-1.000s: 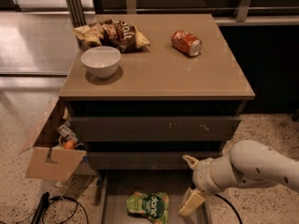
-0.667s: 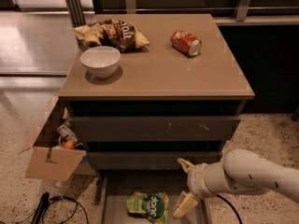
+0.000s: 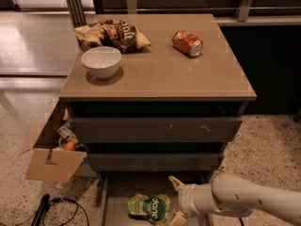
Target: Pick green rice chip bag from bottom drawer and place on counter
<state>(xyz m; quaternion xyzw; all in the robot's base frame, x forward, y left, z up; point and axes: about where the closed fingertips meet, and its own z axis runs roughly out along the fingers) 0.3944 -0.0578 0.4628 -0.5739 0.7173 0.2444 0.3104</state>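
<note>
Hovering spread-open just beside the green rice chip bag (image 3: 150, 207) in the bottom drawer (image 3: 116, 191), the tool (image 3: 175, 200) should ease closer, straddle the pouch's near edge, then pinch firmly.

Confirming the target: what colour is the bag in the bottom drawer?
Bag: light green, white lettering, camera view. Gripper beside it.

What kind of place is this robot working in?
Probably an office snack area or lab mock-up: speckled floor, a drawer cabinet with brown chip bag, can and bowl on its counter. The pincer hangs open over the bottom drawer, beside the green rice chip bag.
</note>
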